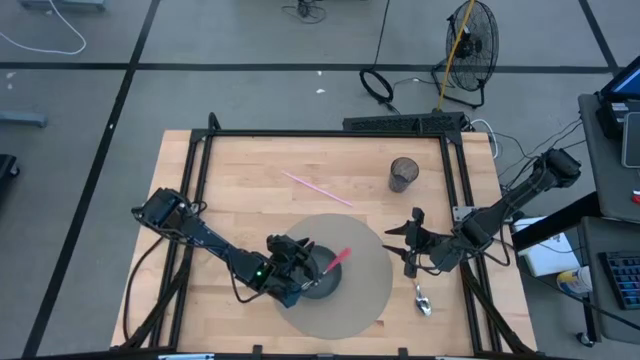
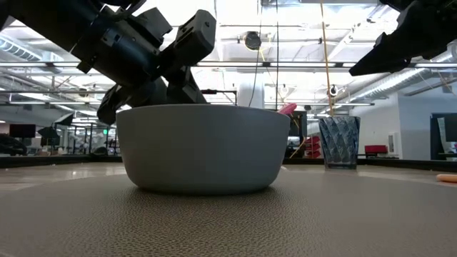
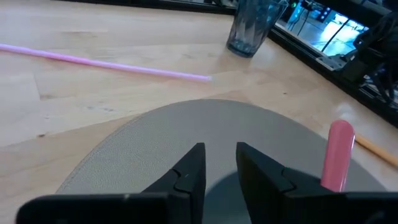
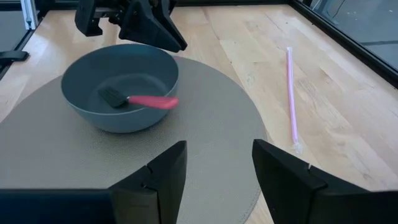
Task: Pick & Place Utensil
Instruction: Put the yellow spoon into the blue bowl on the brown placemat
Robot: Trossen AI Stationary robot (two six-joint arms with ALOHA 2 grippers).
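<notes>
A utensil with a dark head (image 4: 112, 96) and pink handle (image 4: 152, 101) lies in a grey-blue bowl (image 4: 121, 84). Its head is on the bowl's floor, and its handle leans over the rim toward the table's right (image 1: 338, 260). The bowl stands on a round grey mat (image 1: 350, 300). My left gripper (image 3: 221, 171) hovers over the bowl's left rim (image 1: 303, 262), open by a narrow gap and holding nothing. My right gripper (image 4: 217, 168) is partly open at the mat's right edge (image 1: 410, 245), pointing at the bowl.
A pink straw (image 1: 315, 187) lies on the wood beyond the mat, and a dark ribbed cup (image 1: 403, 173) stands at the far right. A metal spoon (image 1: 422, 298) lies near the right edge, below my right gripper. Black frame rails border the table.
</notes>
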